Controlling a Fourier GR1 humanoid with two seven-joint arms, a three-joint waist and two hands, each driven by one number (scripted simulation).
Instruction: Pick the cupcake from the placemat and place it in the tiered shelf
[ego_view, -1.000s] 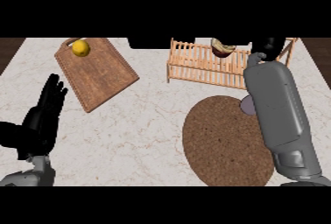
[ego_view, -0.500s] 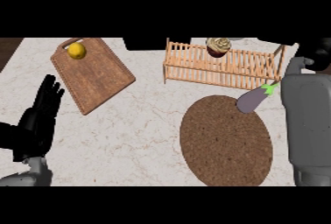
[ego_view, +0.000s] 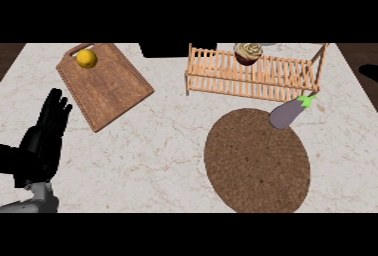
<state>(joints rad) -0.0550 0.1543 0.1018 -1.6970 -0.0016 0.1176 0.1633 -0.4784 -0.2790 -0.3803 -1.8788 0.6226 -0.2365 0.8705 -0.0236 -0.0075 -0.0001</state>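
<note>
Now frosted cupcake (ego_view: 248, 52) in slatted wooden shelf (ego_view: 251, 76), oval woven placemat (ego_view: 256, 160), left hand (ego_view: 43, 140) flat, fingers straight

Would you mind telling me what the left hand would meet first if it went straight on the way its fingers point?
Probably the wooden cutting board: the open left hand points up and slightly right toward its left corner, though height is unclear.

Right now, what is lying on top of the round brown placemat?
Only an eggplant lies at the placemat's upper right edge, partly overhanging it. The cupcake sits in the tiered shelf.
</note>
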